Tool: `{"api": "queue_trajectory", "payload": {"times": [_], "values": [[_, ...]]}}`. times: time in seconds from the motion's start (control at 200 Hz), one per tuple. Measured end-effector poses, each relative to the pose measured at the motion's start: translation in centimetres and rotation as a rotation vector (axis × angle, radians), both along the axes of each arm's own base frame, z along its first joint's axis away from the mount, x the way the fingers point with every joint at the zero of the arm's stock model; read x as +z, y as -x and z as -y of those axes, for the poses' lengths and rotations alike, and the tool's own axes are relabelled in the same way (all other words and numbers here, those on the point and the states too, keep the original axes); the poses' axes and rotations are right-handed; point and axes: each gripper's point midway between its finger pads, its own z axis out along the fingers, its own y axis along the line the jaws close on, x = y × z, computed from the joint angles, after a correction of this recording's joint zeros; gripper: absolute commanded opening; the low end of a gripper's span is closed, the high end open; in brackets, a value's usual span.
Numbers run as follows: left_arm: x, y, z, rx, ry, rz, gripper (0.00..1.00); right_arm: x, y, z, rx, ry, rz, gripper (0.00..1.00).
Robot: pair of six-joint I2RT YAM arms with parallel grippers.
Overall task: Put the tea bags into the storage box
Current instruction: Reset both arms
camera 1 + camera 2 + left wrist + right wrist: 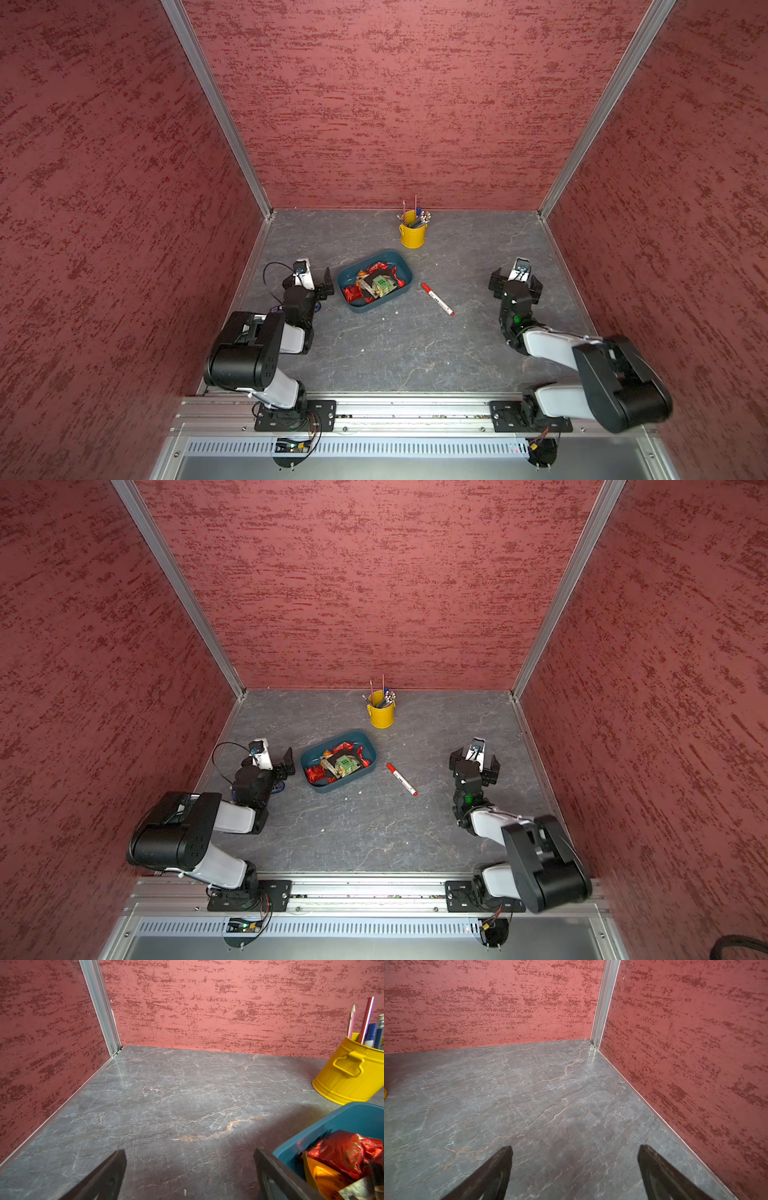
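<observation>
The teal storage box (374, 306) (338, 786) sits mid-table, and in the left wrist view its corner (353, 1118) shows beside one finger. The tea bags (376, 284) (340, 764) lie piled inside it: red foil packets (342, 1153), an orange one and a black sachet with a green label. Every tea bag I see is in the box. My left gripper (309, 277) (268, 758) (190, 1152) is open just left of the box, over bare table. My right gripper (516, 280) (476, 760) (576, 1148) is open and empty near the right wall.
A yellow bucket (412, 235) (382, 715) (349, 1076) of pens stands behind the box. A red-capped white marker (437, 299) (401, 779) lies on the table right of the box. A small blue object (279, 787) is mostly hidden under the left arm. Red walls enclose three sides.
</observation>
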Motion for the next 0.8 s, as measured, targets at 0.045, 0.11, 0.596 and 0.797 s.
{"api": "queue_trajectory", "payload": {"times": [0.045,0.11,0.596,0.797], "values": [[0.0,0.0,0.1,-0.004,-0.005,0.002,1.00,-0.9,-0.4,-0.3,0.021,0.016,-0.019,0.98],[0.0,0.0,0.2,-0.003,-0.009,0.001,1.00,-1.3,-0.6,-0.7,0.053,0.030,-0.024,0.98],[0.5,-1.3,0.0,0.006,-0.017,-0.014,1.00,-0.7,0.4,-3.0,0.264,0.023,0.114,0.98],[0.0,-1.2,0.0,0.004,-0.017,-0.034,1.00,0.2,-1.1,-3.0,0.270,0.009,0.131,0.99]]}}
